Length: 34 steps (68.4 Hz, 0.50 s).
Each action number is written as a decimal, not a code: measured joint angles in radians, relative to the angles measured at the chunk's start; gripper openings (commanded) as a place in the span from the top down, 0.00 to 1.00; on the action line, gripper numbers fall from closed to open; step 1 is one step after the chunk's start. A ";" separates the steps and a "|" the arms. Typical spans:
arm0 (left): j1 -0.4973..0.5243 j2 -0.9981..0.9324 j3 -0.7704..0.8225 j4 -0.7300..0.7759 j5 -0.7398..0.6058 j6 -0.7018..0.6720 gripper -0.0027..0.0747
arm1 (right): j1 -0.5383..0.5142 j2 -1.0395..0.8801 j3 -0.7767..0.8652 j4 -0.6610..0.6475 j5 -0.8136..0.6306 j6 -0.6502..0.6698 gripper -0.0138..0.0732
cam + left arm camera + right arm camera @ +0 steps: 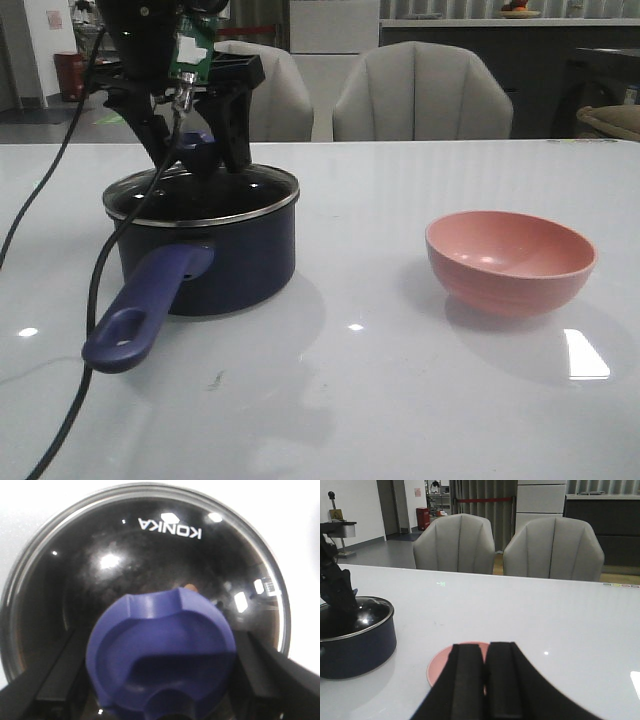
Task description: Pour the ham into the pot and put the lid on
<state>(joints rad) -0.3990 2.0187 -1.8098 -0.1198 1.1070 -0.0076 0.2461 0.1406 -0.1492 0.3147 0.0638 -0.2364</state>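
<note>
Two things remain for you to judge: whether the lid sits true, and how to let go of it cleanly.

Nearest you, the long purple-blue handle (140, 315) of the dark navy round saucepan (215, 265) points toward the camera on the white desk (330, 400). On its rim rests the round clear glass lid with its thin metal edge (205, 192), apparently level all round. Through the glass, in the left wrist view, you can glimpse a small orange piece of ham (190, 587) just past the dark blue flared knob (160, 652); the rest of the ham is hidden.

Your left tool (198, 150) straddles that knob, one finger on each side. Whether it is gripping or already slack, I cannot tell. Open it wide first, then lift straight up, so that no finger catches the knob's flare and drags the lid askew.

Well apart to the right, the pink round bowl (510, 262) stands upright and looks empty. Your right tool (484, 680) is held back short of it with fingers pressed together, holding nothing; leave it parked.
</note>
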 measured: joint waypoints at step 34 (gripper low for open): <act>0.011 -0.077 -0.088 0.000 0.058 0.013 0.21 | 0.000 0.000 0.000 0.000 0.000 0.000 0.67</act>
<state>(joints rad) -0.3876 1.9421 -1.8980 -0.1198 1.1652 0.0057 0.2461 0.1406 -0.1492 0.3147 0.0638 -0.2364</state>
